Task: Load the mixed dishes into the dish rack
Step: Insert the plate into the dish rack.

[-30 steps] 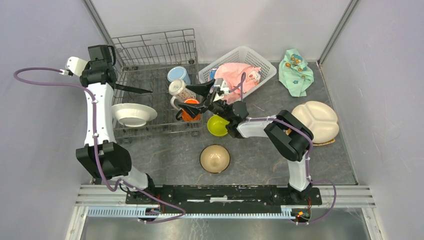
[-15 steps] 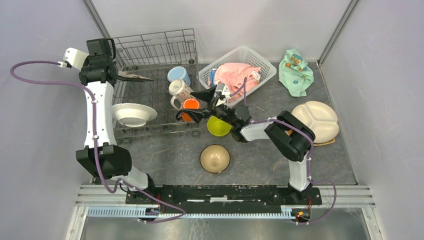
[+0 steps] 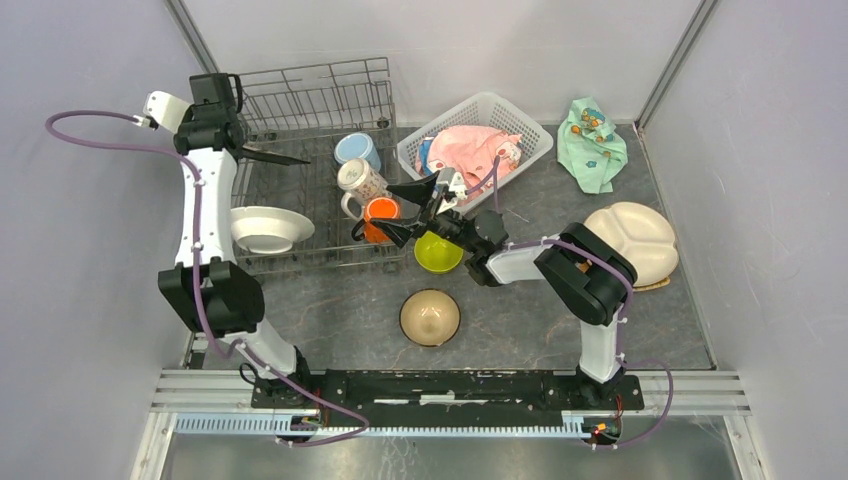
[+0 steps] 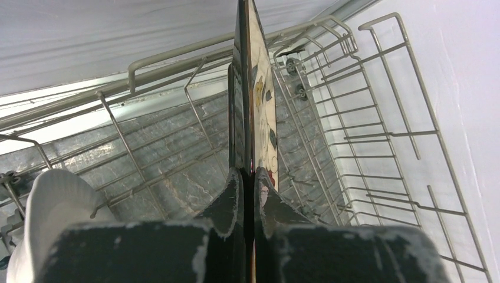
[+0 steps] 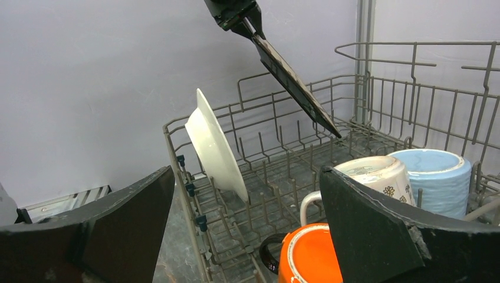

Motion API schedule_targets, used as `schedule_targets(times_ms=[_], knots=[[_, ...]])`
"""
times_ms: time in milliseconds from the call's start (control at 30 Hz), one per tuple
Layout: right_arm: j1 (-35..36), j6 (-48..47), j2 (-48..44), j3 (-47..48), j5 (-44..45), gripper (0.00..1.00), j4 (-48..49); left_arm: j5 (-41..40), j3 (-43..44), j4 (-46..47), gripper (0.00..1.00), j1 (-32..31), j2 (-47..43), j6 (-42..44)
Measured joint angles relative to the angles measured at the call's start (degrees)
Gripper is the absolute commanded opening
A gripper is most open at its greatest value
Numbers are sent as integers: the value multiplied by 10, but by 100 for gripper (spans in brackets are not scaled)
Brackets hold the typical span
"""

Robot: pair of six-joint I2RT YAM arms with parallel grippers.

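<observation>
Grey stone-look table, pale walls on three sides.

- Left pincer clamped on one edge of the dark square plate. The plate juts out ahead of it, edge-on and tilted, over the far end of the dish rack. It is above the tines, not yet seated.
- Right pincer spread wide, holding nothing. The orange mug is directly beneath it and the lime-green bowl just behind its fingers.
- Step in hand, as I judge it: slotting the dark plate. Bring it upright, line its lower edge with a gap between tine rows under the left pincer, and lower straight down. Let go only once the edge rests on the rack floor. Keep well off the white plate standing nearer the arm's base.

Count:
- Mugs: three, all in the rack: orange, patterned mug, light-blue mug.
- Bowls: two on the table, lime-green and tan bowl.
- Plates: three plainly seen, counting the cream divided plate. Possibly another sits under it.
</observation>
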Motion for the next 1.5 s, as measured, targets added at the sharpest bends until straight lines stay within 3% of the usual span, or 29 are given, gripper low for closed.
schedule_targets(times_ms=[833, 1500], knots=[[-4, -15, 0, -9, -17, 98, 0, -87, 67, 79, 2, -53, 95, 70], [-4, 6, 0, -9, -27, 98, 0, -107, 95, 59, 2, -53, 151, 30]])
